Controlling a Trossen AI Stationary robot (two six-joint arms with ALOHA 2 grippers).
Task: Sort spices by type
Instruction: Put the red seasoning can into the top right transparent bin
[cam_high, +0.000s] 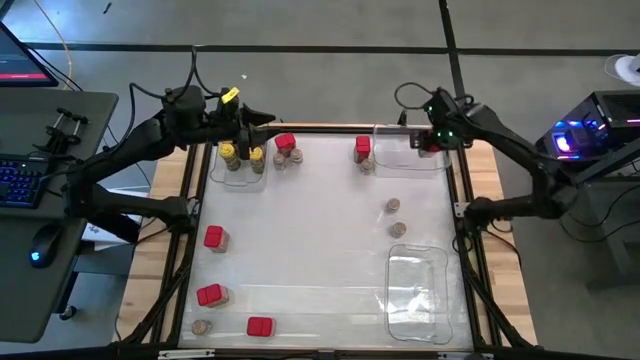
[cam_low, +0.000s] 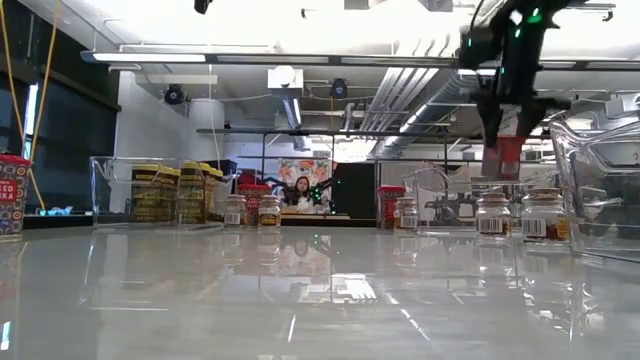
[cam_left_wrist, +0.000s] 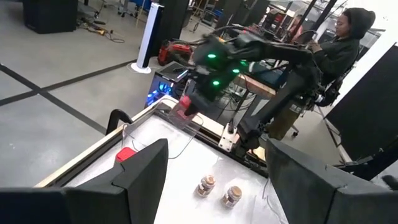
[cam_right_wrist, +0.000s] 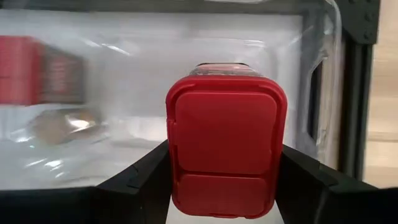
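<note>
My right gripper (cam_right_wrist: 225, 149) is shut on a red square-topped spice box (cam_right_wrist: 225, 143), hanging over the clear tray (cam_high: 400, 158) at the table's far right; the low view shows the box (cam_low: 505, 158) well above the table. My left gripper (cam_left_wrist: 217, 149) stands open with nothing between its fingers, raised above the far-left tray (cam_high: 222, 178) that holds yellow-lidded jars (cam_high: 240, 155). Other red boxes (cam_high: 213, 238) (cam_high: 209, 295) (cam_high: 259, 326) and brown-lidded jars (cam_high: 393, 205) (cam_high: 398, 230) stand on their bases on the table. My right gripper pinches the red box between its two fingers, on two opposite sides just under the lid (cam_right_wrist: 177, 162). The fingers come from above, pointing steeply down. The box is upright with its lid up, lifted clear over the far-right tray.
A red box (cam_high: 285, 143) with brown-lidded jars (cam_high: 287, 158) stands beside the yellow jars' tray; another red box (cam_high: 362, 148) and jar (cam_high: 366, 165) stand left of the far-right tray. A second clear tray (cam_high: 415, 285) lies near right. A person (cam_left_wrist: 348, 37) sits beyond the table.
</note>
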